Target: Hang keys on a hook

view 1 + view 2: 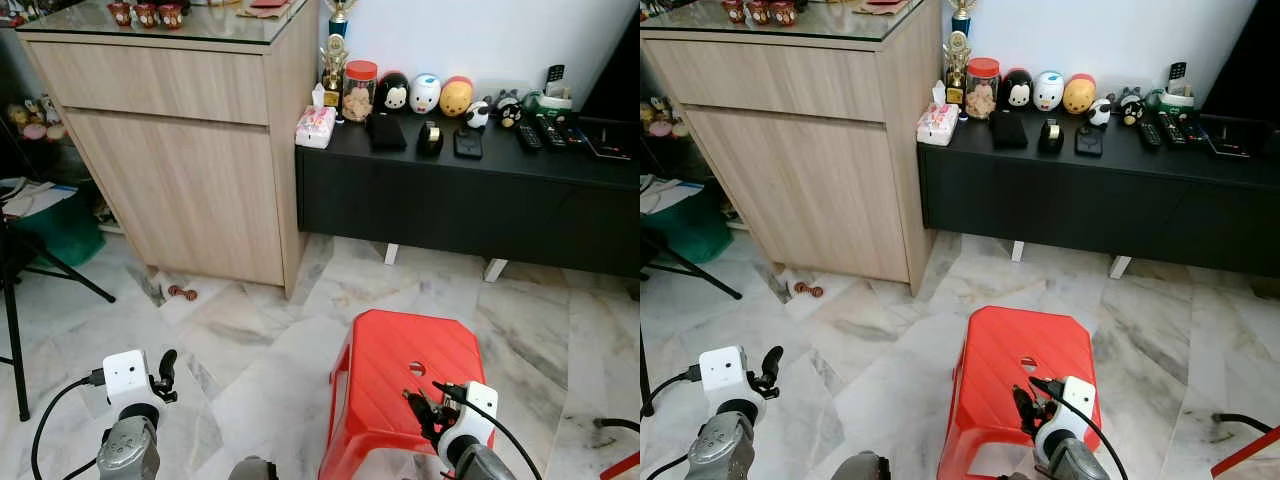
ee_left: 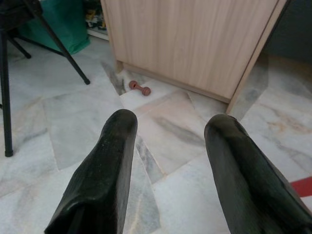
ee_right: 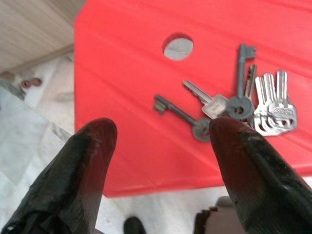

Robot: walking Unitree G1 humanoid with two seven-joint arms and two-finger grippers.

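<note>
A: Going left to right, what is the left gripper (image 2: 168,170) doing?

B: It hangs over bare floor (image 1: 250,340) near the cabinet (image 1: 180,170), fingers spread wide, nothing between them. It is well apart from the work.

A: And the keys (image 3: 234,105)?

B: They lie flat on the red stool (image 1: 410,375), fanned out beside its round hole (image 3: 178,46).

A: Which arm is nearer?

B: The right gripper (image 3: 161,161), plainly. It hovers at the stool's near edge, fingers wide apart and holding nothing. The bunch lies just beyond and off toward one fingertip, not centred in the gap. Its long axis runs roughly across the gap. I judge it must shift sideways before closing.
</note>
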